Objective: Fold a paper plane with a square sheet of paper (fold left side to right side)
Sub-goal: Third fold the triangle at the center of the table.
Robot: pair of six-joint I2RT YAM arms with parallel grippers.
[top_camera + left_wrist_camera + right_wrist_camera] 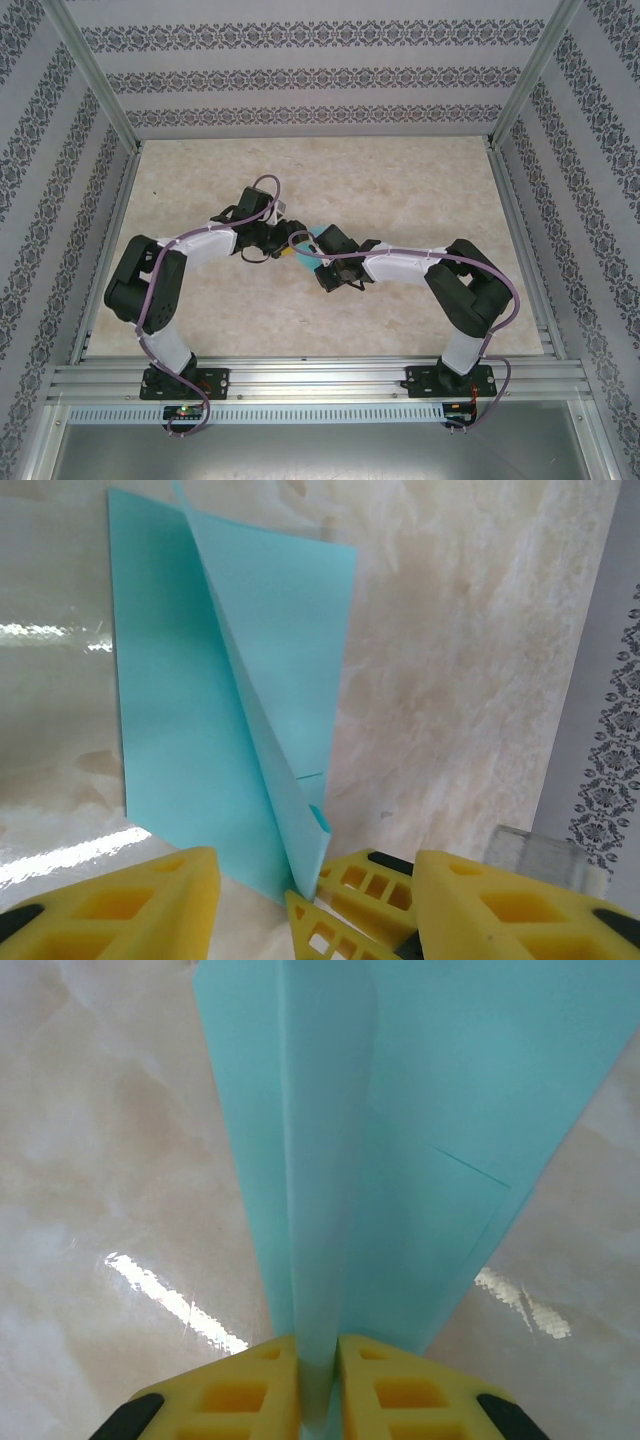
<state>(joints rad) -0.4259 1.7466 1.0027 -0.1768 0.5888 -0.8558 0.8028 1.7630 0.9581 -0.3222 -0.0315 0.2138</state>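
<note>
**Paper plane's narrow end sits between both grippers, pinched by the right one alone**

Top view: the paper plane (306,237) lies mid-table, with the left gripper (287,246) and right gripper (315,255) converging on it, the right one already there and the left a little short. Left wrist view: the plane's pointed end aims at the left jaws and its long axis runs straight away from them. The yellow fingers (160,900) stand wide apart either side of the tip, holding nothing. Right wrist view: the right jaws are pressed narrow on the raised centre ridge at the tip, and the plane widens away along the gripper's own line.
</note>
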